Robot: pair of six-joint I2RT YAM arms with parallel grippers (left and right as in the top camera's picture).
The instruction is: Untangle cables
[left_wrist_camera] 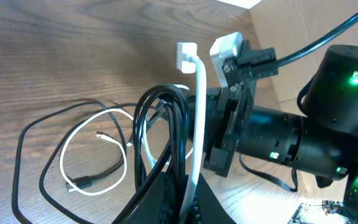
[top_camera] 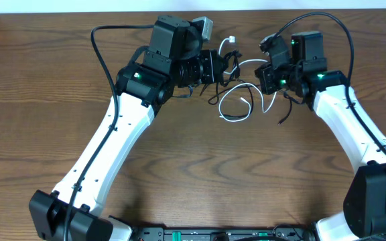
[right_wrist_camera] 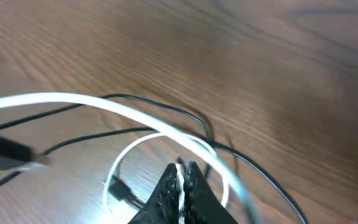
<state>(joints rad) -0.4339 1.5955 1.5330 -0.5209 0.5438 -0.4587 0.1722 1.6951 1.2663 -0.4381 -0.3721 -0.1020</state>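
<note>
Left end effector (left_wrist_camera: 178,199) pinching white cable (left_wrist_camera: 197,112) and black cable (left_wrist_camera: 180,134) together above wooden counter (top_camera: 200,174), right end effector (right_wrist_camera: 183,183) pressed shut on nothing beside white cable strand, tangled loops lying between both arms, far middle of counter

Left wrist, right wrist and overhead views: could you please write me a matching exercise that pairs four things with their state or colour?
Column 1
1. left claw
2. right claw
3. white plug
4. table

Column 2
A. bare brown wood
B. shut on nothing
C. shut on the black cable and the white cable together
D. standing upright at a cable's end

Pairs: 1-C, 2-B, 3-D, 4-A
</note>
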